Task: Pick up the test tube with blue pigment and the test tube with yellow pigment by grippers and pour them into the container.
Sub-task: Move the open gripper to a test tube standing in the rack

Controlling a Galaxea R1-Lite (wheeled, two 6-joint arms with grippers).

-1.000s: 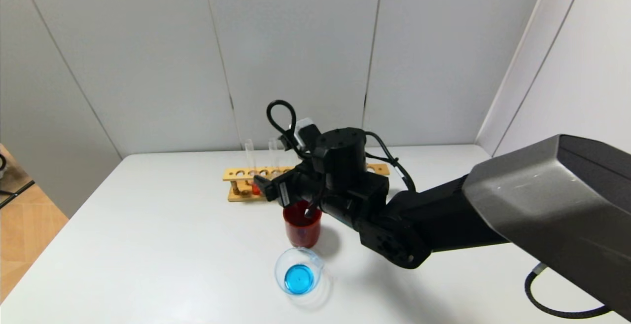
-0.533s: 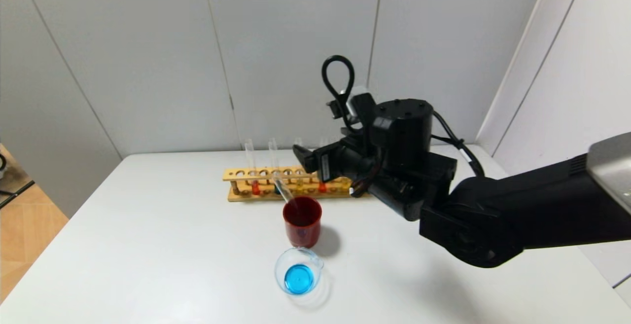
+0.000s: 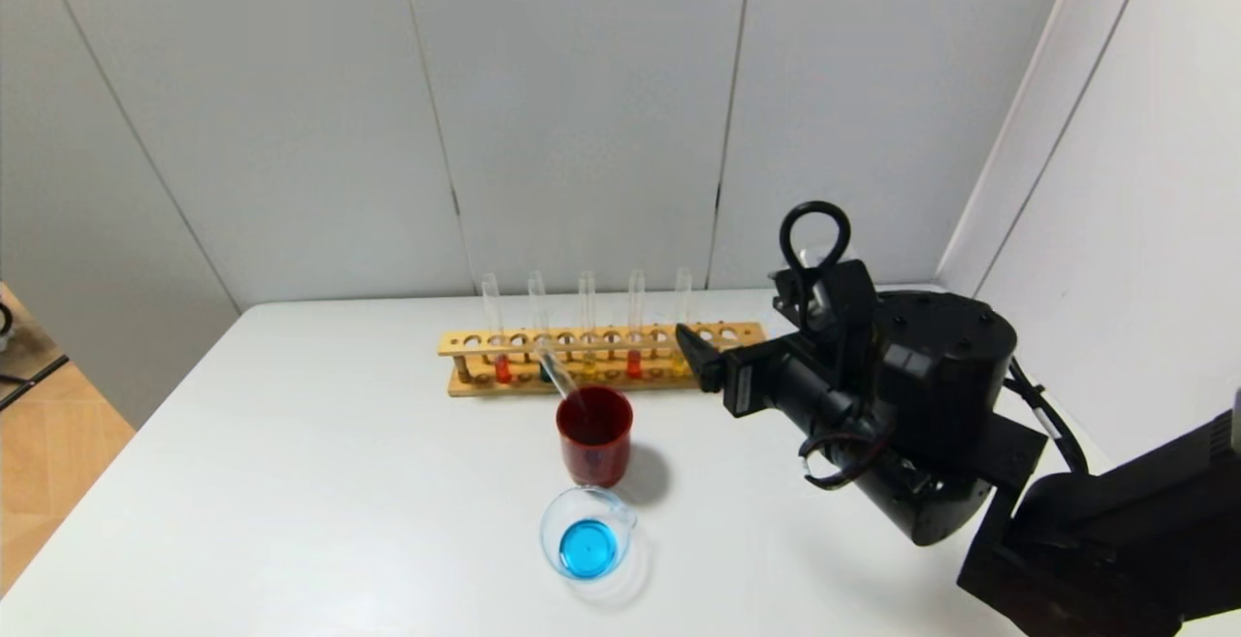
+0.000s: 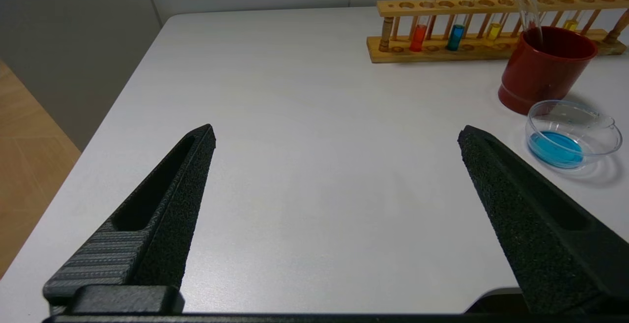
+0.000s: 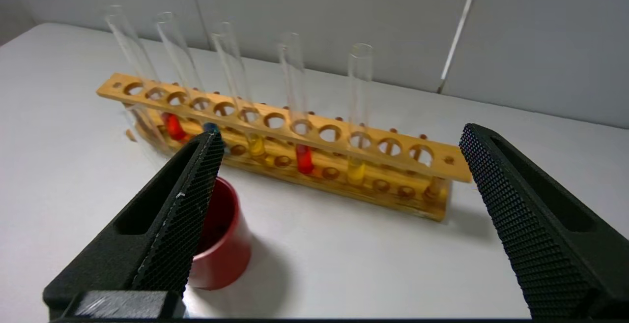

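A wooden rack (image 3: pixel 717 334) holds several tubes. One test tube with blue pigment (image 3: pixel 536 307) stands second from the left and also shows in the left wrist view (image 4: pixel 455 37). Two test tubes with yellow pigment (image 3: pixel 588 364) (image 3: pixel 682 359) stand further right; they also show in the right wrist view (image 5: pixel 255 143) (image 5: pixel 357 170). The glass container (image 3: pixel 587 542) holds blue liquid near the front. My right gripper (image 3: pixel 703 361) is open and empty, right of the rack's end and just in front of it. My left gripper (image 4: pixel 336 131) is open and empty over bare table at the left.
A dark red cup (image 3: pixel 593 433) stands between the rack and the container, with an empty clear tube (image 3: pixel 555 366) leaning in it. Two tubes with red liquid (image 3: pixel 501 368) (image 3: pixel 634 366) stand in the rack. The table's left edge (image 4: pixel 118 97) drops to the floor.
My right gripper has pulled back from over the red cup, up and then to the right and down. An empty tube now leans in the cup.
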